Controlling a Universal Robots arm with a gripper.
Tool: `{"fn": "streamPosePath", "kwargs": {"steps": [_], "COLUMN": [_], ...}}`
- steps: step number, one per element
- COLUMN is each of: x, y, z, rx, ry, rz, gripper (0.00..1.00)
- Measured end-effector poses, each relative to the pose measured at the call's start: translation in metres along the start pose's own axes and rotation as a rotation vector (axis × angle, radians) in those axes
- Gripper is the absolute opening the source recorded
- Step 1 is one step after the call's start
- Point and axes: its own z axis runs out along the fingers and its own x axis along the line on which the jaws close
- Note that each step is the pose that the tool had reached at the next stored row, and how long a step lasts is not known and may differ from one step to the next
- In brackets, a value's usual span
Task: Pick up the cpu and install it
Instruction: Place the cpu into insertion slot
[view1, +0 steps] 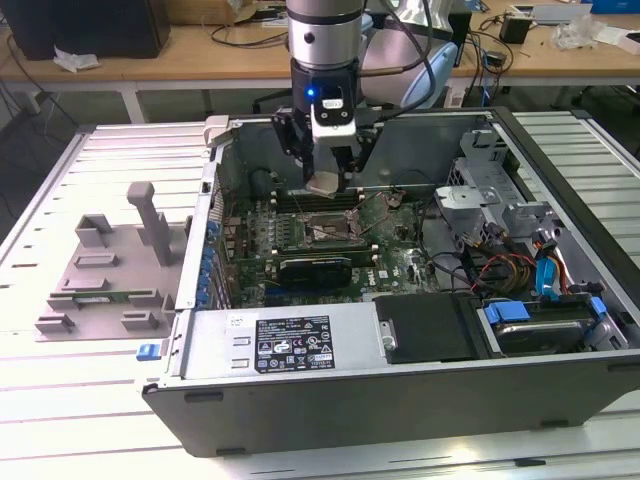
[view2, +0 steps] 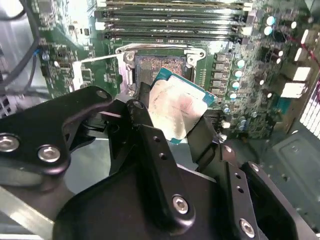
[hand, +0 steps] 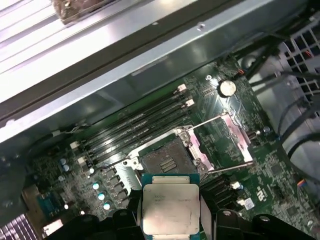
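Observation:
My gripper (view1: 327, 183) hangs inside the open computer case, shut on the cpu (view1: 326, 184), a small square chip with a silvery top and green edge. In both wrist views the cpu (view2: 175, 110) (hand: 170, 205) sits clamped between the black fingers (view2: 150, 145), held a little above the motherboard. The open socket (hand: 167, 162) with its metal frame lies just beyond the chip, its latch wires swung out. In the exterior view the socket (view1: 325, 232) is below and slightly nearer than the gripper.
Memory slots (hand: 135, 130) run beside the socket. A second bank of black memory slots (view1: 313, 268) lies near it. Cables and drive bays (view1: 520, 250) fill the case on the exterior view's right. A grey plastic tray (view1: 105, 270) sits outside on the exterior view's left.

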Motion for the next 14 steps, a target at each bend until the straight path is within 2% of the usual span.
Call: {"fn": "streamPosePath", "kwargs": {"steps": [3,9,14], "x": [0.0,0.0,0.0], "y": [0.0,-0.0001,-0.0001], "z": [0.0007,0.0025,0.0036], "rx": [0.0012,0.0041,0.0059], "ry": [-0.0022,-0.0078,-0.0114], "rz": [0.086,0.309,0.445], "gripper": [0.54,0.54,0.54]}}
